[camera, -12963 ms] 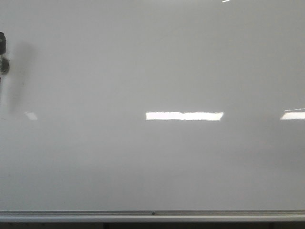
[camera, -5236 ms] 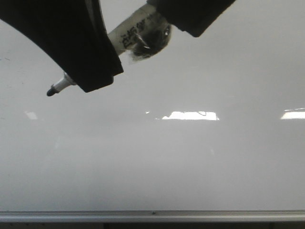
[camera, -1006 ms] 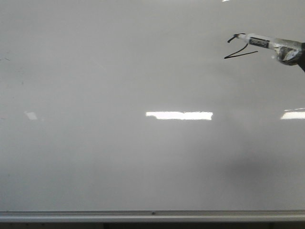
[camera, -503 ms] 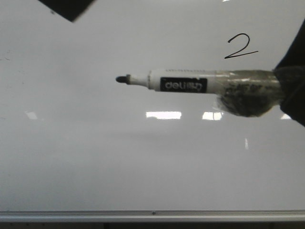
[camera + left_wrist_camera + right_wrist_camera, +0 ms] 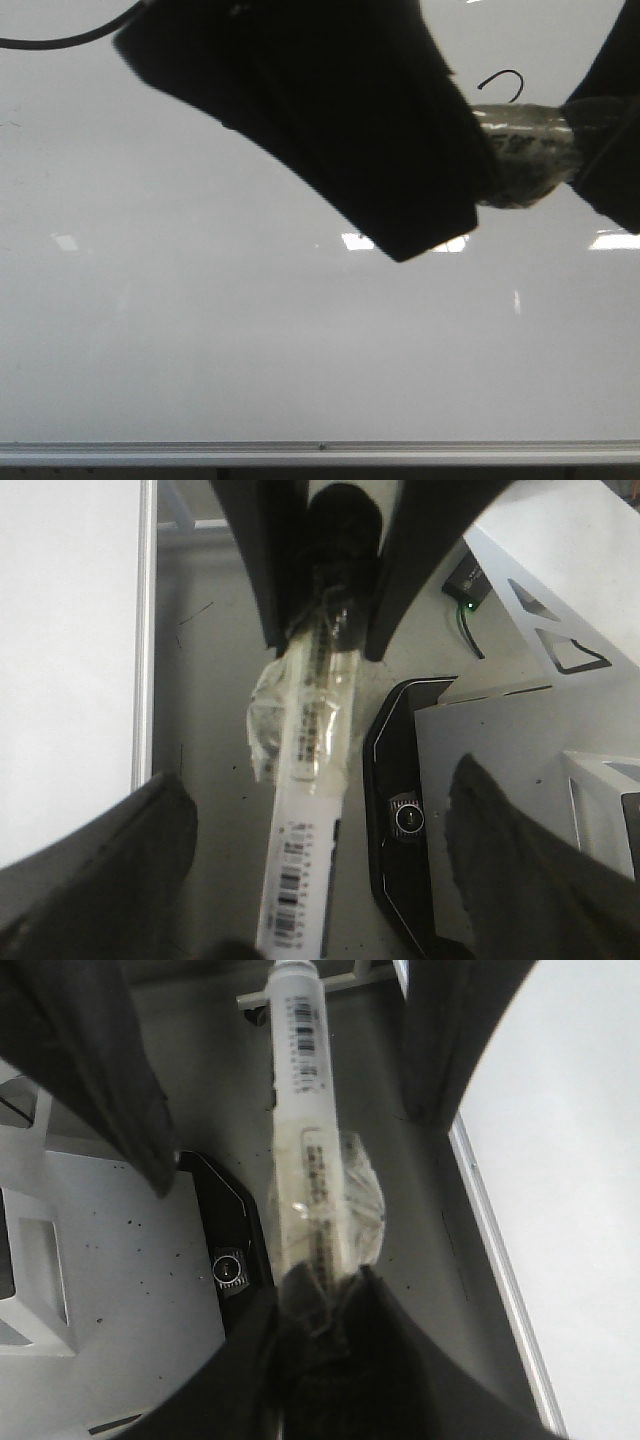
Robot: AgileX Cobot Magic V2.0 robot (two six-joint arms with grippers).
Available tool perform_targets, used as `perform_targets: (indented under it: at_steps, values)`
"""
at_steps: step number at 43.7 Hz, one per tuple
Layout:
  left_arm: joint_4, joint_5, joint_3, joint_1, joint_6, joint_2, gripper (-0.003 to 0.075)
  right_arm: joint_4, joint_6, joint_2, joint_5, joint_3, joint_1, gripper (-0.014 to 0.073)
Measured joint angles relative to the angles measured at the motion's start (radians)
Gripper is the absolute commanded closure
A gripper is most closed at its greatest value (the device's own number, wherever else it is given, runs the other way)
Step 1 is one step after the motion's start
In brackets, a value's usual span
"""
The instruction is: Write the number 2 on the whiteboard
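The whiteboard fills the front view, with its silver rail along the bottom. Only the hooked top of the number 2 shows; the rest is hidden behind the marker. My right gripper is shut on the taped end of a white marker and holds it level in front of the board. My left gripper is open, with one finger on each side of the marker's barcode end and apart from it. In the front view it is the big dark shape covering the marker's tip.
Below the arms is a black camera housing with a round lens, also in the right wrist view. White angled panels stand beside it. The board's edge rail runs along one side.
Half a second ago the marker stuck out bare with its tip leftward and the whole 2 showed. My left gripper has come down over the marker's front end, hiding the tip.
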Motion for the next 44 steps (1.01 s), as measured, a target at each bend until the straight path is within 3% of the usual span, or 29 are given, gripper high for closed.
perform_targets:
  at_steps: [11,22,28,38,44]
  values:
    - [0.03,0.021,-0.002,0.0,0.0,0.0,0.0562,0.0,0.0,0.0,0.0,0.0,0.0,0.0662]
    - [0.043,0.055,-0.038,0.0,0.004,0.0,0.0719,0.002,-0.002,-0.002,0.0,-0.001,0.0,0.0646]
    - [0.043,0.06,-0.04,0.0,0.008,0.0,0.0741,0.004,-0.002,-0.002,0.0,-0.001,0.0,0.0518]
    - [0.105,0.071,-0.042,-0.004,-0.041,0.0,0.0741,0.0,0.0,-0.002,-0.002,-0.001,0.0,0.0161]
    - [0.311,0.108,-0.042,-0.004,-0.234,0.0,0.0741,-0.06,0.065,-0.023,0.002,-0.009,-0.022,0.0114]
